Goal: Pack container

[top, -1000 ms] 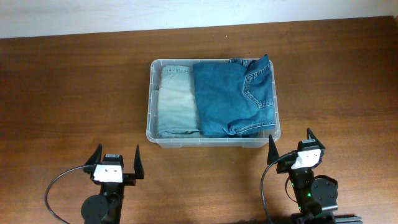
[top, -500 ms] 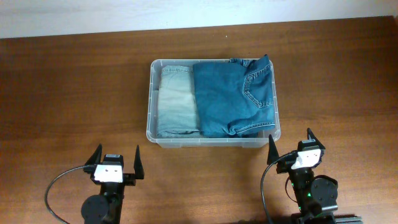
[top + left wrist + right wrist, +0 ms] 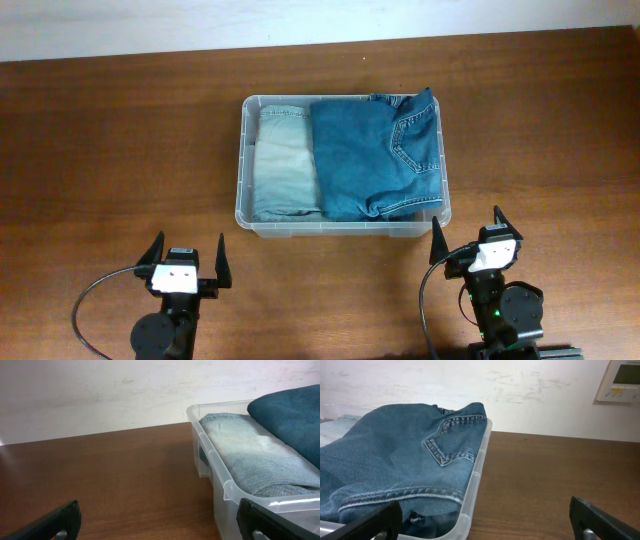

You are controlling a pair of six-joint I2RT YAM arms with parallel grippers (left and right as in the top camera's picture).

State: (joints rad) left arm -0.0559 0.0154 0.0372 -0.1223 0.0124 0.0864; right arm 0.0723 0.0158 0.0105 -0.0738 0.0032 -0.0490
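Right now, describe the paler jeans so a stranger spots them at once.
On the wooden table sits a clear container holding two folded jeans. The paler jeans fill its left side. They are washed-out light blue; the dark jeans beside them show a stitched pocket.

Soft, even light fills all three views, bright and without hard shadows. The table (image 3: 120,150) carries a pale sheen at the far left edge of the left wrist view, and the container (image 3: 215,467) rim catches thin highlights. The wall (image 3: 545,395) reads slightly washed out; focus is mostly crisp.
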